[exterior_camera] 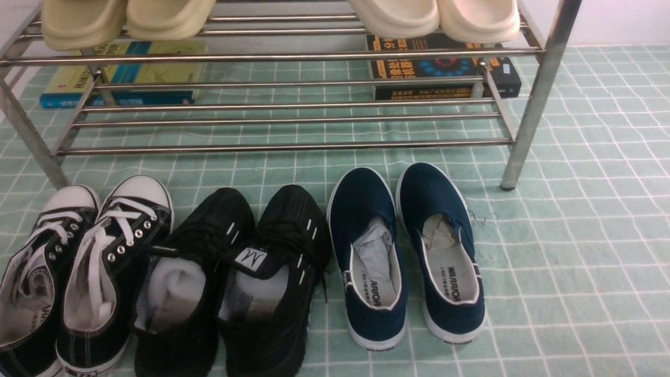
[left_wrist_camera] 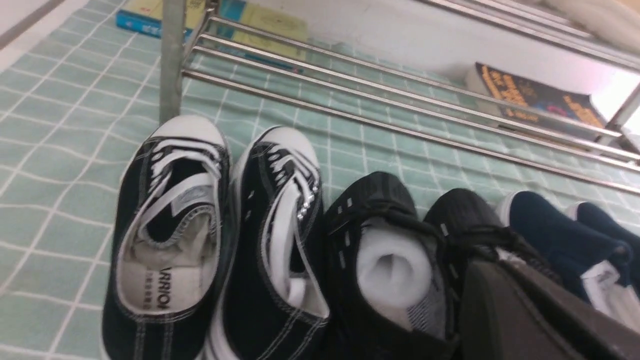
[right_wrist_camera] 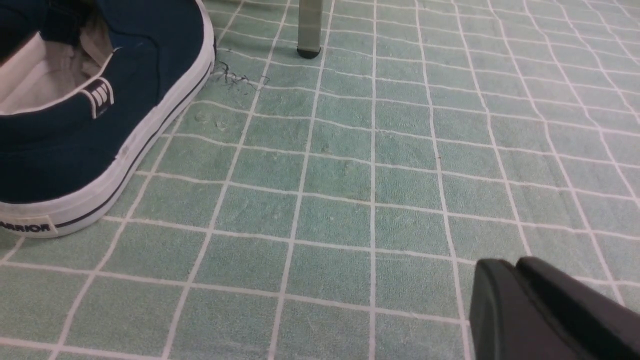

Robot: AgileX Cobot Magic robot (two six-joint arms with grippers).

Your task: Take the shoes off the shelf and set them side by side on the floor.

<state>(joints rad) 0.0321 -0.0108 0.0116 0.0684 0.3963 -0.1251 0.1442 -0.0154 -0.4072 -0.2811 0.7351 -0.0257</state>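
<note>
The two black knit shoes (exterior_camera: 193,272) (exterior_camera: 277,262) stand side by side on the mint-green floor (exterior_camera: 576,235), toes toward the steel shelf (exterior_camera: 293,145). White stuffing fills both. In the left wrist view my left gripper (left_wrist_camera: 492,267) hovers over the right-hand black shoe (left_wrist_camera: 465,210), beside the other black shoe (left_wrist_camera: 375,192); its fingers are pressed together with nothing between them. In the right wrist view my right gripper (right_wrist_camera: 512,267) hangs over bare floor (right_wrist_camera: 350,175), fingers together and empty. Neither gripper shows in the front view.
Black canvas sneakers (exterior_camera: 78,262) with white toe caps stand left of the black pair, navy slip-ons (exterior_camera: 403,251) right of it. Beige slippers (exterior_camera: 125,18) (exterior_camera: 434,18) sit on the upper tier. Books (exterior_camera: 120,73) (exterior_camera: 445,73) lie under the shelf. A shelf leg (right_wrist_camera: 310,27) stands beyond the navy heel.
</note>
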